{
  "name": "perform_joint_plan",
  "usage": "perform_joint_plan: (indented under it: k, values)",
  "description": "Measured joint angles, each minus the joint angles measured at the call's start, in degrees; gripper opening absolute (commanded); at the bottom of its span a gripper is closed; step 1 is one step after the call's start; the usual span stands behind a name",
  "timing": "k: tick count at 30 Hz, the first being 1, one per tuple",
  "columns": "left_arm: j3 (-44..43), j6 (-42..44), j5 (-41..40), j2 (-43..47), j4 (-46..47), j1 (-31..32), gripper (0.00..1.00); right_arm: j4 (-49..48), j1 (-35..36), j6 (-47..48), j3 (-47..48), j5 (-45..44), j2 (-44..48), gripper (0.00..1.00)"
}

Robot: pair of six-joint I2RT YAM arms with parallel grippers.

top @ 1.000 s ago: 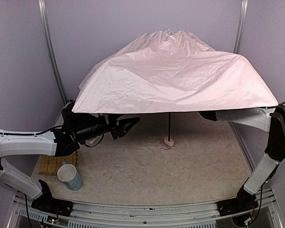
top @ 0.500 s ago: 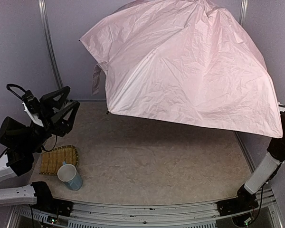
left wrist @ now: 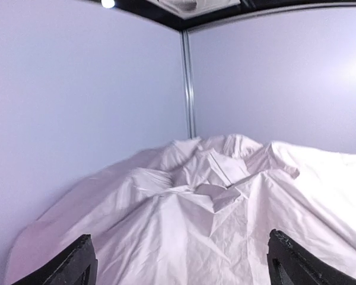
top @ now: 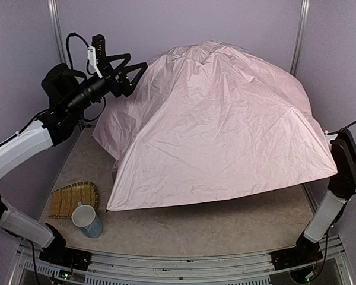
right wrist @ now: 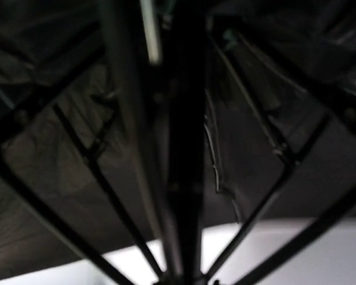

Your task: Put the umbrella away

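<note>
Right end effector is out of sight in the overhead view, hidden under the middle of the canopy, the right arm reaching in from the right edge; its wrist view shows only the black shaft, ribs and dark lining close up, so I cannot tell its state. At lower left, a light blue mug stands just beside a woven tray on the surface. The umbrella sits open, pale pink canopy covering the middle and right of the surface. At upper left, the left end effector hovers by the canopy's far edge, fingers spread apart, holding nothing.
</note>
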State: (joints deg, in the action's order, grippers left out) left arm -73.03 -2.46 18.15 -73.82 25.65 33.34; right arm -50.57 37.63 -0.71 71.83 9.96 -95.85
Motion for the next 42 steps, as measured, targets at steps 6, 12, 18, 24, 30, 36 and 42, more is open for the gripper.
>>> perform_joint_plan:
  k: [6, 12, 18, 24, 30, 36, 42]
  values:
    - [-2.4, -3.2, 8.1, -11.9, -5.4, -0.6, 0.93, 1.7, 6.0, -0.5, 4.9, 3.0, -8.9, 0.0]
    - [-5.9, -2.1, 7.6, -11.9, -7.3, 0.4, 0.77, 1.8, 6.4, -1.6, 8.5, 3.4, -11.4, 0.0]
    - [-17.1, 4.9, -0.3, -11.6, -13.2, 5.3, 0.75, 8.9, 8.0, 2.3, 26.2, 4.0, -17.2, 0.0]
    - [-31.4, 9.3, -4.3, -9.3, -18.8, 12.4, 0.71, 9.3, 12.2, 6.0, 41.5, 6.6, -18.3, 0.0]
    - [-31.7, 6.3, -1.8, -8.9, -21.3, 8.9, 0.71, 4.3, 14.0, 5.6, 32.4, 6.5, -15.2, 0.0]
    - [-15.5, 5.3, -1.0, -17.6, -20.6, 6.8, 0.66, -18.4, 9.7, 0.2, -5.3, 3.6, -15.7, 0.0]
    - [11.3, -0.1, 5.3, -25.2, -19.0, 4.6, 0.7, -17.2, 10.7, 2.6, -24.3, 2.6, -27.2, 0.0]
